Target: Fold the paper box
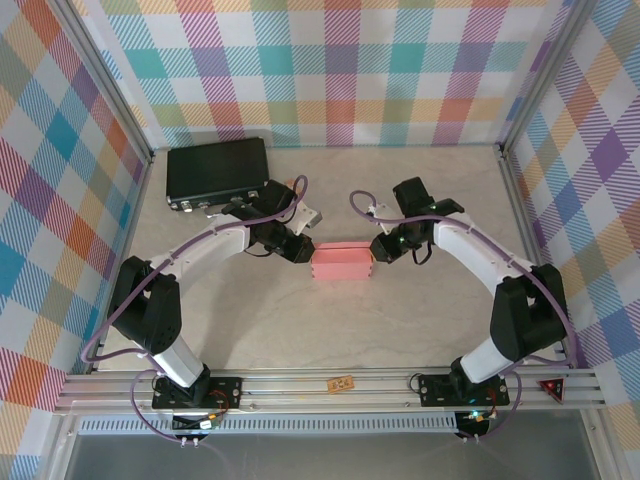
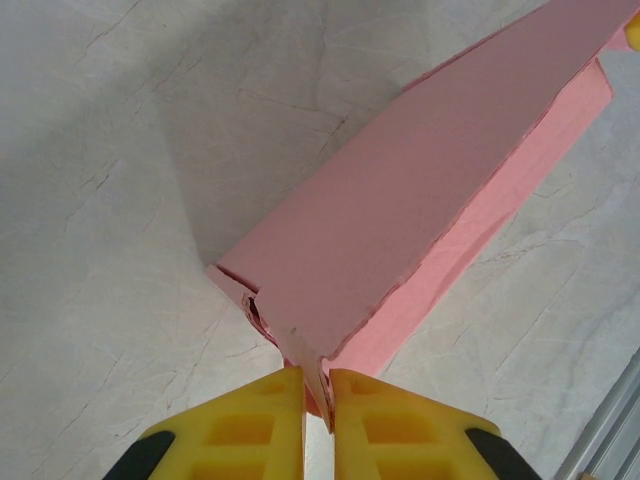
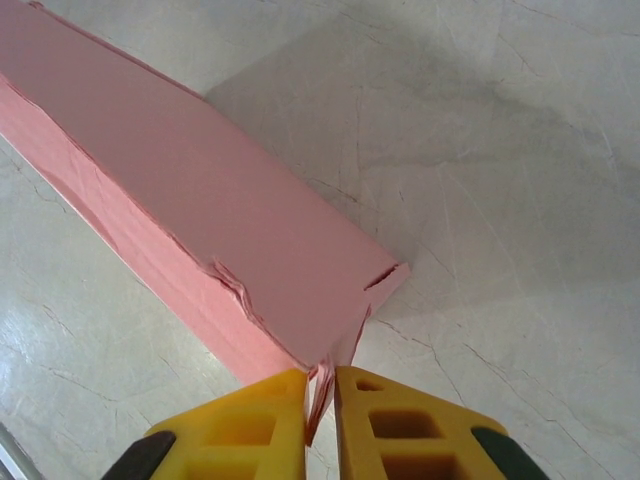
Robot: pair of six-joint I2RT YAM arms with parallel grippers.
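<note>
Around the cell on three sides, pastel plaid cloth (image 1: 340, 60), held in a metal frame. Underneath, a pale, marble-veined table (image 1: 250, 320), bounded at the near edge by an aluminium rail (image 1: 300, 392). Toward the far left corner, a black hard case (image 1: 217, 172), lying flat and well apart from the card.

At mid-table, between the two wrists: the paper box (image 1: 342, 262), salmon-pink, thin card, plain and unmarked, folded up into a long, shallow rectangle. From the left wrist (image 2: 400, 230) and the right wrist (image 3: 200, 230), seen as a broad flat top panel over a lower side wall, with layered, slightly ragged edges and a short slit at the nearest corner. Hard to tell whether resting fully on the surface or raised a little.

Long axis set left to right in the overhead view, roughly parallel to the near rail, one short end toward each arm.

Pinched at its left end by the left gripper (image 1: 305, 250), yellow fingers (image 2: 270, 420) drawn nearly together (image 2: 318, 385) on a thin flap of card. Pinched the same way at its right end by the right gripper (image 1: 378, 250), narrow gap, card edge clamped between the pads (image 3: 320, 385).

On the rail, between the arm bases, a tiny tan block (image 1: 341, 384).
</note>
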